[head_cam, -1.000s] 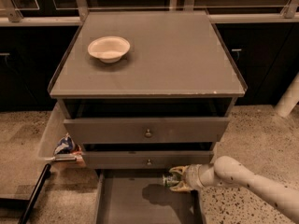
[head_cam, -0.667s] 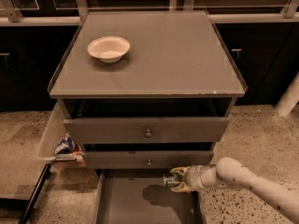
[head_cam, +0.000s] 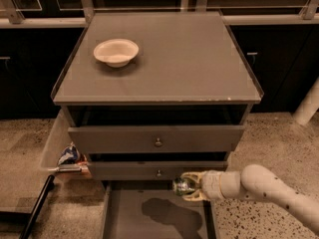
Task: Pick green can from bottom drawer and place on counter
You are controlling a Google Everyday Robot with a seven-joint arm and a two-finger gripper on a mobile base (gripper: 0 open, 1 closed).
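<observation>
A clear side bin point(head_cam: 52, 143) at the cabinet's left is holding crumpled packets point(head_cam: 70, 156). A white bowl point(head_cam: 116, 51) is sitting near the back-left corner of the tabletop point(head_cam: 189, 63). Below the tabletop's front edge, the bottom drawer point(head_cam: 127, 218) is standing pulled out, a dark shadow lying on its grey floor. Over the drawer's right half, the green can point(head_cam: 180, 186) appears to be hanging clear of that floor. It is pinched in the claw point(head_cam: 187, 186), whose two pale fingers are clamping it above and below. The can is sitting at the claw's left tip, with the white arm point(head_cam: 269, 190) reaching in from the right. Which way its long axis is running cannot be told. The tabletop is lying above and behind the can, past two jutting drawer fronts point(head_cam: 157, 138), and the claw is already lifting the can up in front of them.
</observation>
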